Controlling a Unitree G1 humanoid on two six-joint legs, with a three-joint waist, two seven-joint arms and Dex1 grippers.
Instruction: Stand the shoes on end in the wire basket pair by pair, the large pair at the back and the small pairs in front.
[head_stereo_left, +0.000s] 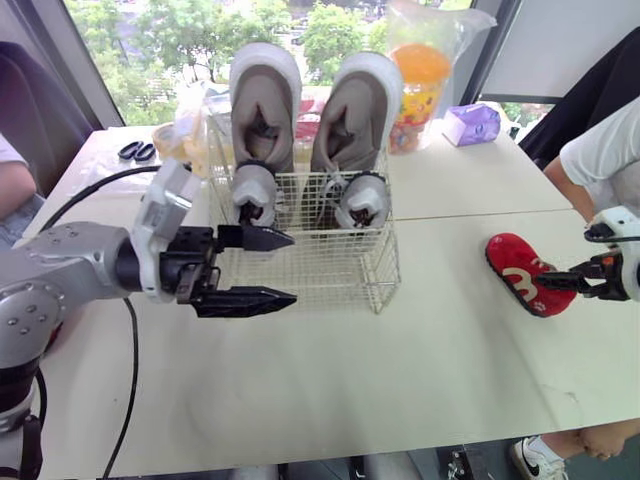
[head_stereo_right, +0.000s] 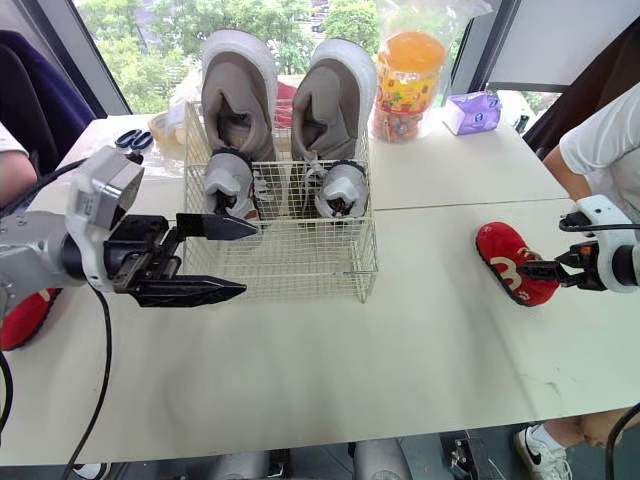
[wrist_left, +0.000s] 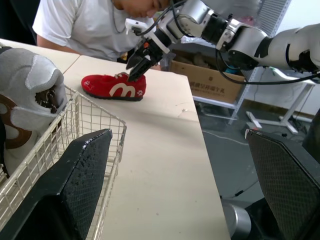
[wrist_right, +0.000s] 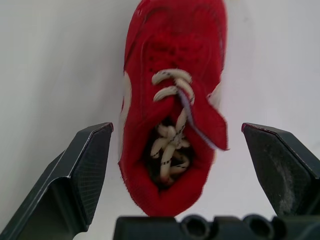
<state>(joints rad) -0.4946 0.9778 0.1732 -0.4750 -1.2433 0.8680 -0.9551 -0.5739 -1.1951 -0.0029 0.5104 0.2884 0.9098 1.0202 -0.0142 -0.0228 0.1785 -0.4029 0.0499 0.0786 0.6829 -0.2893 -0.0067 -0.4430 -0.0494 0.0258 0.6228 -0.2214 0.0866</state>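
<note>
A wire basket (head_stereo_left: 340, 275) stands mid-table. A large grey-beige pair (head_stereo_left: 265, 100) is on end at its back, and a small grey pair (head_stereo_left: 255, 190) stands in front of it. My left gripper (head_stereo_left: 293, 268) is open and holds nothing, its fingers beside the basket's front-left corner. A small red shoe (head_stereo_left: 520, 272) lies flat on the table at the right. My right gripper (wrist_right: 176, 127) is open, with a finger on either side of the shoe's heel end. A second red shoe (head_stereo_right: 20, 318) lies at the table's left edge, partly behind my left arm.
Behind the basket are an orange snack bag (head_stereo_left: 420, 80), a purple tissue pack (head_stereo_left: 472, 124) and black scissors (head_stereo_left: 137, 151). One person in a white shirt (head_stereo_left: 610, 150) sits close at the right edge; another person's arm (head_stereo_left: 15, 190) is at the left.
</note>
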